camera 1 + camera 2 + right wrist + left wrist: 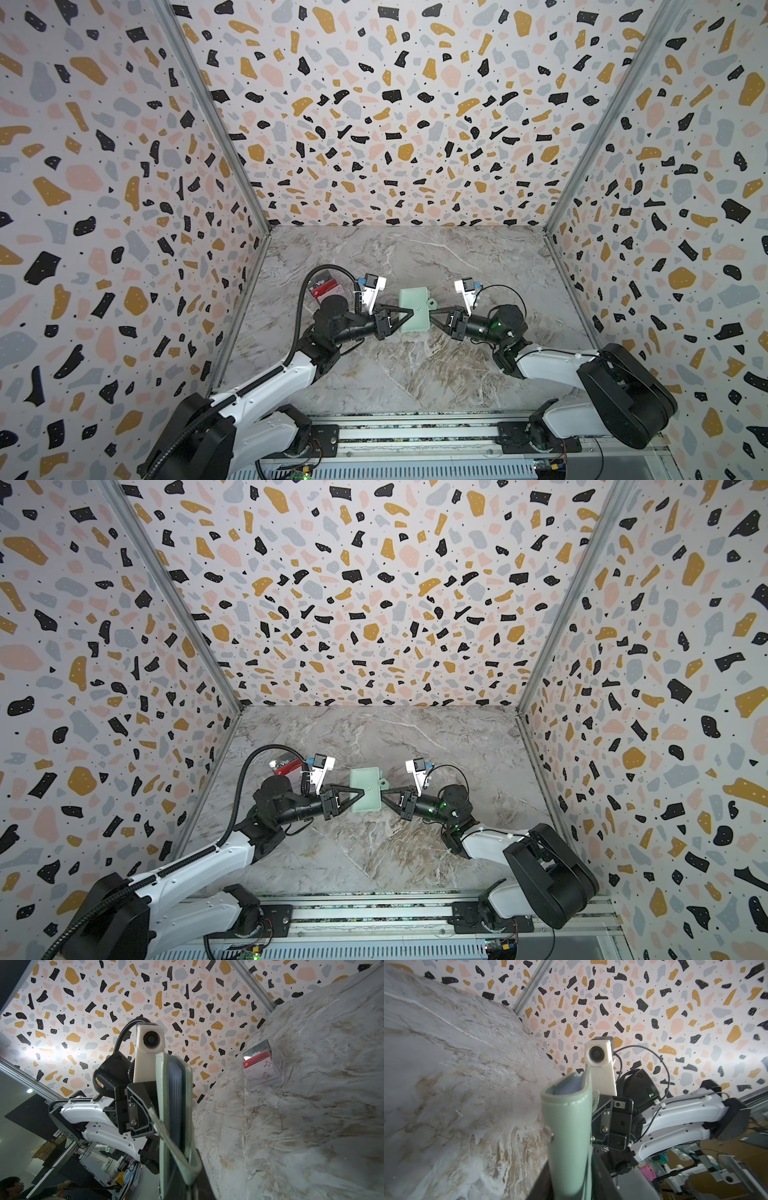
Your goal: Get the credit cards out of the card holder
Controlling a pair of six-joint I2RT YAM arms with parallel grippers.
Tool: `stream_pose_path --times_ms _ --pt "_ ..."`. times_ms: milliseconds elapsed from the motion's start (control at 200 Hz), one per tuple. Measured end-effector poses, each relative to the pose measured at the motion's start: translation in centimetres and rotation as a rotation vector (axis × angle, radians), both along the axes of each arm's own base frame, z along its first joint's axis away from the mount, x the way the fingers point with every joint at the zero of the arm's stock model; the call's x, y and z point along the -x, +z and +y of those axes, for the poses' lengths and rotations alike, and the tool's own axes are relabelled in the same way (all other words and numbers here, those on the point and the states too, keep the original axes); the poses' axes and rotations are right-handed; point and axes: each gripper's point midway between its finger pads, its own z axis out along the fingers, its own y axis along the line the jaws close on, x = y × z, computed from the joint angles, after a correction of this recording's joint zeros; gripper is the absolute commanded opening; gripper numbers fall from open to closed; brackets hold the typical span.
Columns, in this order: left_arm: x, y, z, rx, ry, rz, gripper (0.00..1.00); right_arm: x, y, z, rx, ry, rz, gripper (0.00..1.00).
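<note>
Marble bench [415, 374] has bare room at its front, back and right edges. The card holder [411, 299] is in its middle, between our two claws. Our right claw [432, 311] is pressed together on the snap strap [432, 302]. Our left claw [411, 312] has the other edge between its jaws; we cannot tell if it squeezes. The credit cards [259, 1070] stand in a clear box [278, 1059] toward the left edge.

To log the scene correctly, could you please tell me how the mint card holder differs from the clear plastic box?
The card holder is opaque mint green; the clear box is see-through. The box shows cards inside; the holder shows only bluish sleeve edges. The holder sits between the left tool and right tool; the box stands alone by the left arm. Both are roughly card-sized.
</note>
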Motion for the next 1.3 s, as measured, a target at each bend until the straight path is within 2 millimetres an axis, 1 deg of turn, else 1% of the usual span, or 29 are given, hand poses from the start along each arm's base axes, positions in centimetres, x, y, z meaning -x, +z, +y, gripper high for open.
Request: stream_pose_path --times_ms 150,295,365,460,571,766,996,1176,1296 --pt "-0.5 -0.5 0.6 -0.050 0.050 -0.003 0.52 0.1 0.4 -0.2 0.000 -0.004 -0.014 0.00" --pt "-1.3 0.0 1.4 -0.102 0.119 -0.033 0.56 0.0 0.0 -0.3 0.020 -0.014 -0.008 0.00" --pt "-1.7 0.3 1.9 -0.130 0.155 -0.051 0.56 -0.3 -0.6 -0.4 0.039 -0.025 0.005 0.00" --pt "-1.9 0.1 2.5 -0.184 0.195 -0.064 0.57 -0.7 -1.6 -0.5 0.072 -0.041 0.034 0.00" --pt "-1.8 0.0 2.6 -0.246 0.215 -0.075 0.58 -1.2 -2.4 -0.7 0.099 -0.064 0.056 0.00" --pt "-1.5 -0.2 2.1 -0.322 0.227 -0.085 0.58 -2.3 -3.0 -0.7 0.143 -0.103 0.074 0.00" --pt "-1.1 -0.8 0.4 -0.374 0.208 -0.075 0.60 -3.0 -4.0 -1.1 0.193 -0.151 0.097 0.00" --pt "-1.8 -1.3 -1.0 -0.419 0.221 -0.059 0.60 -3.4 -4.7 -1.4 0.220 -0.180 0.113 0.00" --pt "-2.0 -2.1 -1.6 -0.446 0.228 -0.048 0.61 -3.5 -5.0 -1.6 0.240 -0.197 0.117 0.00"
